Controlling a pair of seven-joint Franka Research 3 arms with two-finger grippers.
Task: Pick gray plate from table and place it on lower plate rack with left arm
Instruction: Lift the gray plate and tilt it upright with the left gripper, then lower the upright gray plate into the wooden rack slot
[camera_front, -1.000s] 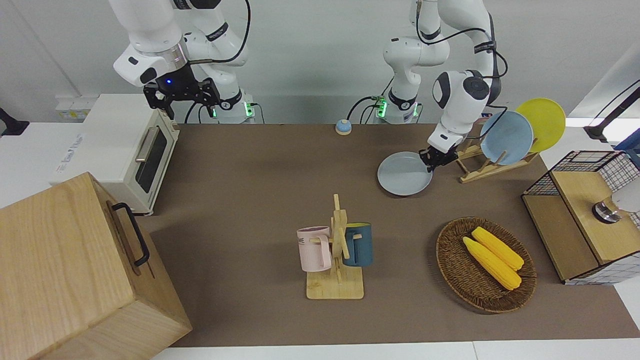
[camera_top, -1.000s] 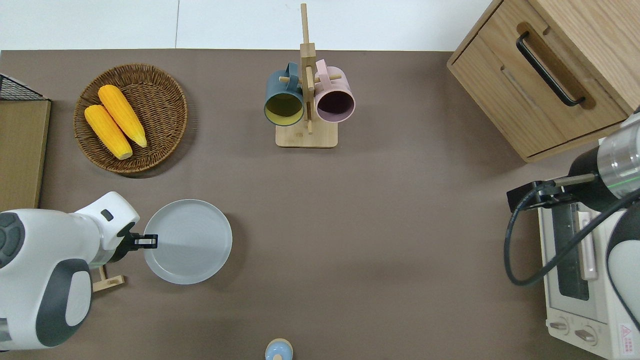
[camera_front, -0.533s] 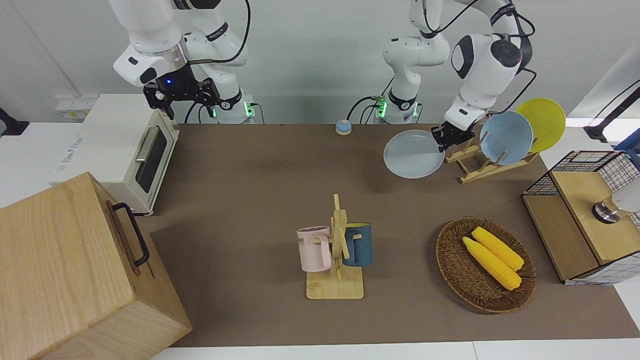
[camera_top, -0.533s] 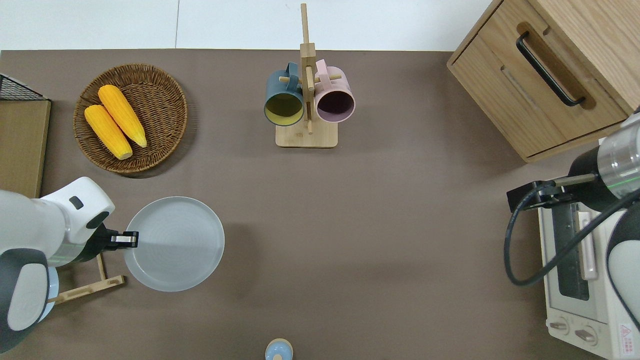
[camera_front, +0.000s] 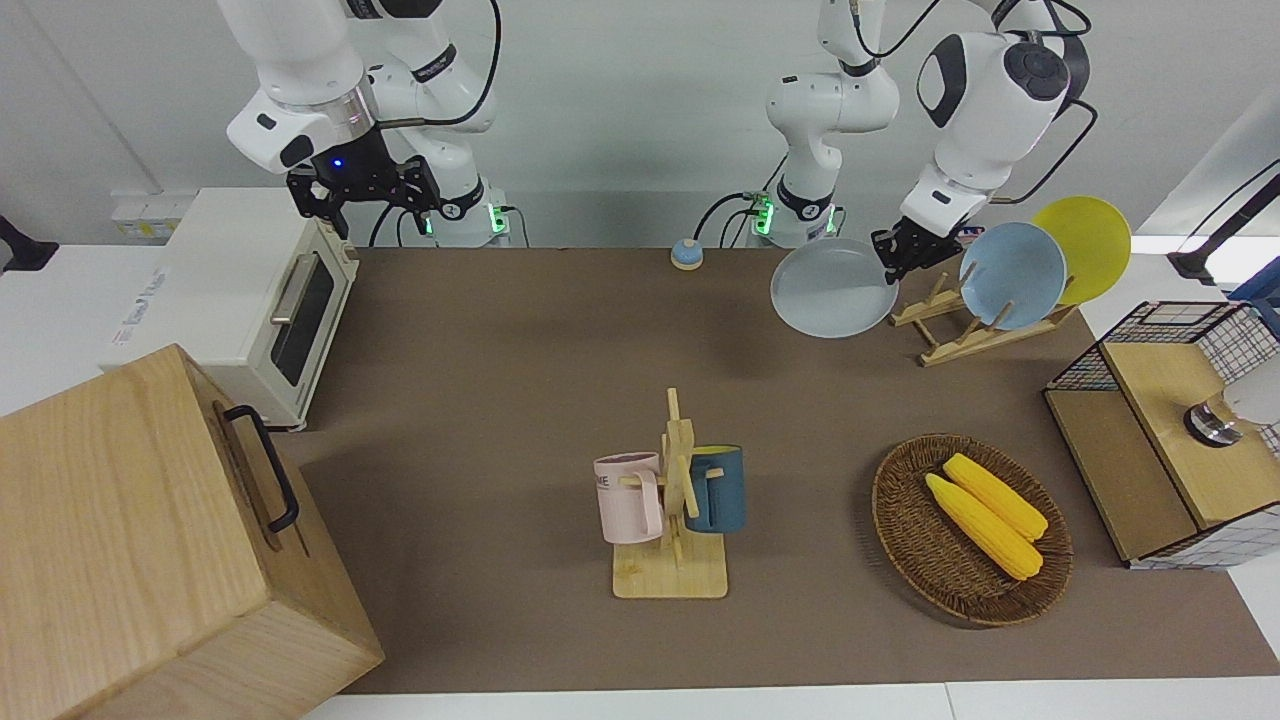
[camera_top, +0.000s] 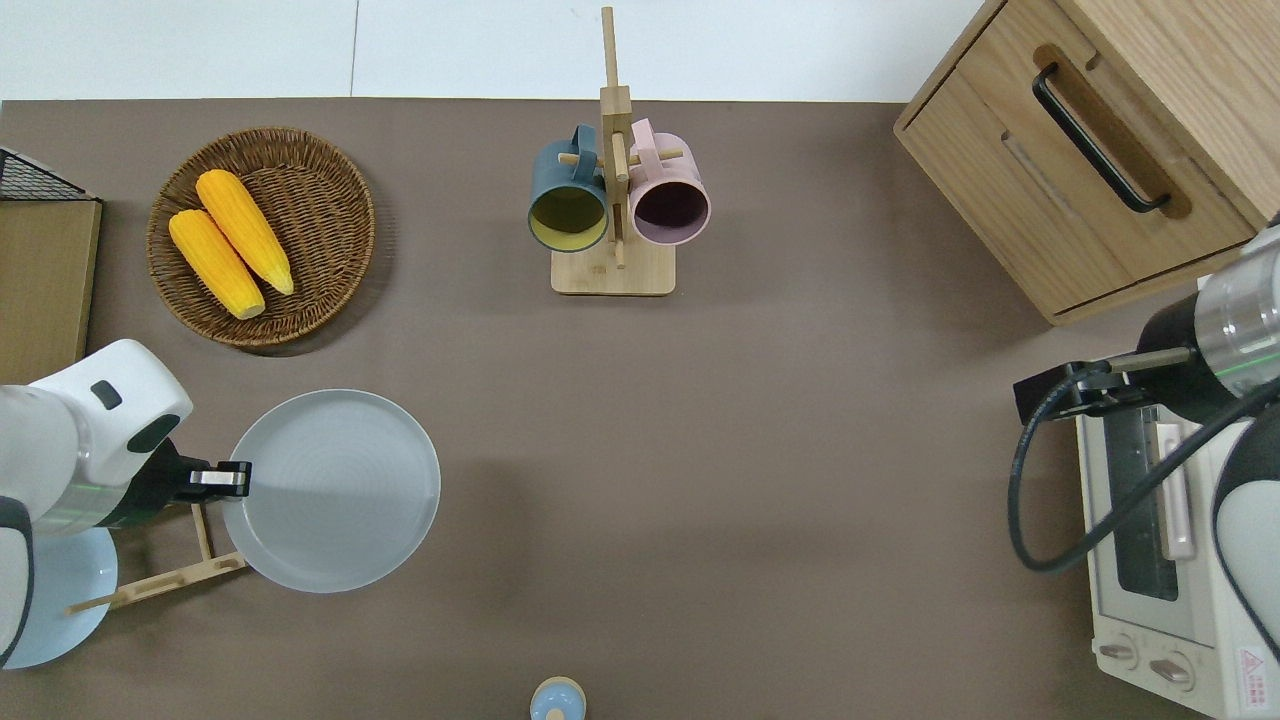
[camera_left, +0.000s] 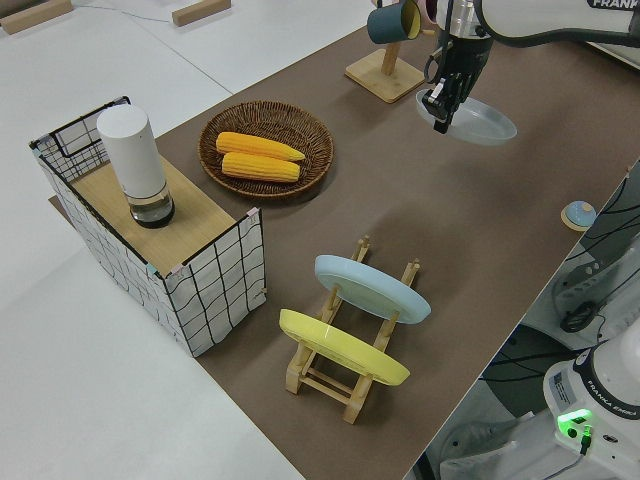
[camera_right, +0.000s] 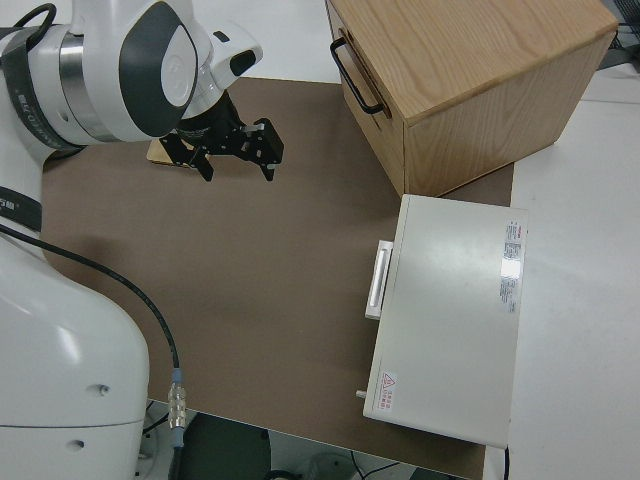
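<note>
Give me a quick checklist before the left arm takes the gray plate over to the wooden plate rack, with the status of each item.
1. Left gripper shut on the round pale gray plate's rim: ok.
2. Plate lifted off the matte brown table: ok.
3. Free slot on the light-wood plate rack: ok; the end pegs nearest the gripper stand bare.
4. Sky-blue plate and yellow plate seated in the rack: ok.
5. Gray plate tilted to match the slanted pegs: not ok, nearly flat.
6. Right arm parked: ok.

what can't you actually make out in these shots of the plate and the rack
- Overhead view: the left arm covers most of the lower plate rack and blue plate.
- Yellow plate: absent from the overhead view.
- Left gripper on the gray plate: its lower finger is hidden under the rim.
</note>
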